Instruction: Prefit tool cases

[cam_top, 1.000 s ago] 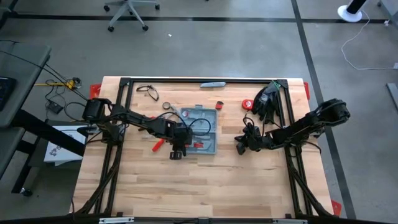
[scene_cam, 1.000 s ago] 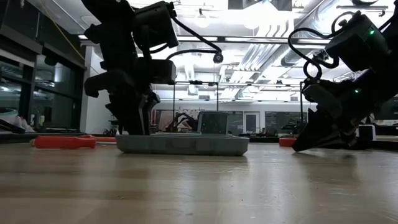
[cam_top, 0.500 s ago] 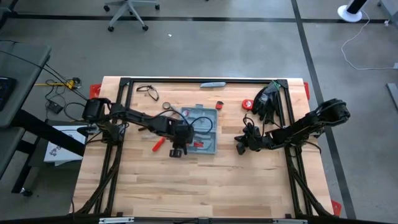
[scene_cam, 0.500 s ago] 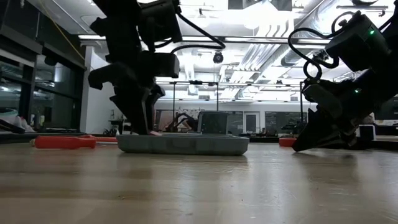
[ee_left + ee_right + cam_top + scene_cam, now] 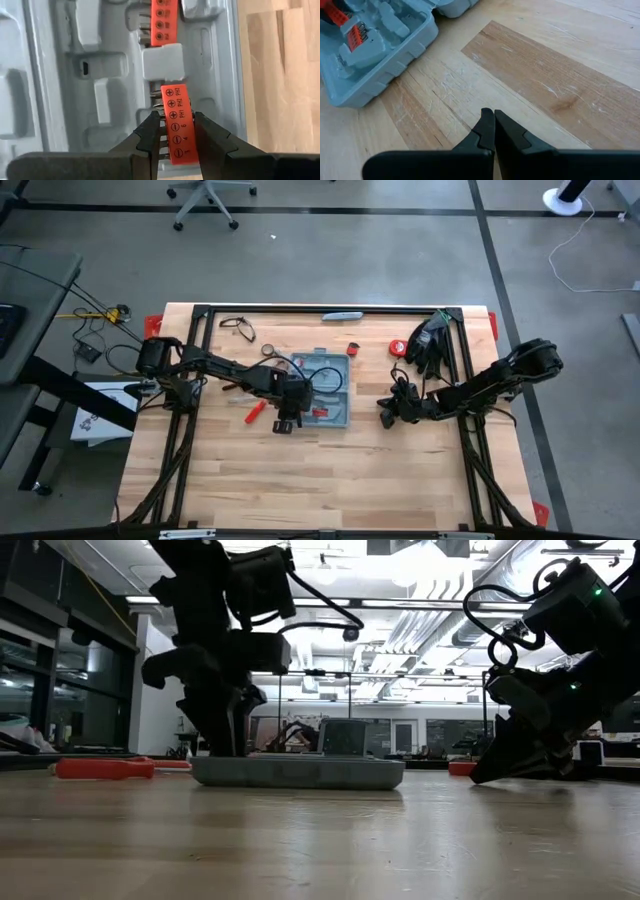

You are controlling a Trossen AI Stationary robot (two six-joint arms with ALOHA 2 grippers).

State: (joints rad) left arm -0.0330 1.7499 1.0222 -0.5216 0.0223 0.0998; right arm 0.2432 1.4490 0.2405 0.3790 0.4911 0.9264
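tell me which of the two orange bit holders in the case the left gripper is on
The left gripper straddles the orange bit holder marked PH1 and PH2, the one at the tool case's end. The other orange holder sits farther in, beyond a grey block, untouched.

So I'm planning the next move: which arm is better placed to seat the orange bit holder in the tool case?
Probably left. The left gripper already clamps the orange bit holder over the open tool case. The right gripper is shut and empty over bare table beside the case.
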